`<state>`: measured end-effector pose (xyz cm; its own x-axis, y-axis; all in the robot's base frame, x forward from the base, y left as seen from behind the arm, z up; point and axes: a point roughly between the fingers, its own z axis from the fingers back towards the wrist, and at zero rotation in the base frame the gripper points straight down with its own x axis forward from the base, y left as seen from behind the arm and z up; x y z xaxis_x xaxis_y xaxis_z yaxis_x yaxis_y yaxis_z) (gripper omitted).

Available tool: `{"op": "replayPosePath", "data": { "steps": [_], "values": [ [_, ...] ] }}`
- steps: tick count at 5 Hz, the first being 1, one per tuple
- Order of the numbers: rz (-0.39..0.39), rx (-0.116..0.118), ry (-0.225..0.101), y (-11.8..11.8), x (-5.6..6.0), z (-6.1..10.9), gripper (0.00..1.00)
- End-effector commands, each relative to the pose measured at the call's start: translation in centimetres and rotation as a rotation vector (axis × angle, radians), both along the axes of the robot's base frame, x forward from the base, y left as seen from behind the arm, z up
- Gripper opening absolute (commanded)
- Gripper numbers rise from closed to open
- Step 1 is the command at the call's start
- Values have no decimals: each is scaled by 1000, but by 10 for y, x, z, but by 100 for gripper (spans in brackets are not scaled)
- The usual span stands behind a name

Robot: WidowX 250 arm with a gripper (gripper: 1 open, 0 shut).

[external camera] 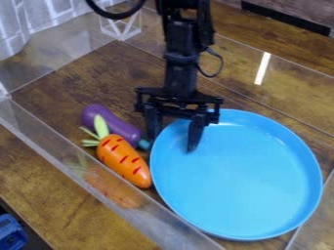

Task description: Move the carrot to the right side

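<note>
Going from the left, I see the carrot [124,161] lying by the near clear wall [65,141], with its green top toward the far left. The eggplant [112,122] is just behind it, close to that green top. Next comes my gripper [174,142], low down between the eggplant and the blue plate [237,181], with part of it over the plate's rim. Its fingers look spread apart, and I see nothing held in them. The carrot is not in its grip.

If I swing left too low, I could bump the plate or shove the eggplant into the carrot. The wall is so near the carrot that a finger could hit it and miss the grab. If I lift the carrot by one end, it may tip and slip out.

The fingertips are dark and blurry, so I can't tell if they touch the plate. The arm hides part of the plate's far edge, and the top of the arm is cut off.
</note>
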<state>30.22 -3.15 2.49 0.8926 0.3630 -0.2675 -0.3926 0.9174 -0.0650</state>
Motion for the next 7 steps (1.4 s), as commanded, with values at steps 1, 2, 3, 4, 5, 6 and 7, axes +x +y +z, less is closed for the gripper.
{"op": "replayPosePath", "data": {
  "steps": [1,2,3,4,5,6,7],
  "values": [
    [50,-1,-91,16,0,22,0],
    [64,1,-87,21,-5,24,0],
    [102,2,-90,30,-9,20,100],
    [92,8,-97,31,-8,20,100],
    [82,14,-105,33,-7,20,100],
    [72,20,-112,35,-5,20,100],
    [62,26,-120,37,-4,20,100]
  ]
}}
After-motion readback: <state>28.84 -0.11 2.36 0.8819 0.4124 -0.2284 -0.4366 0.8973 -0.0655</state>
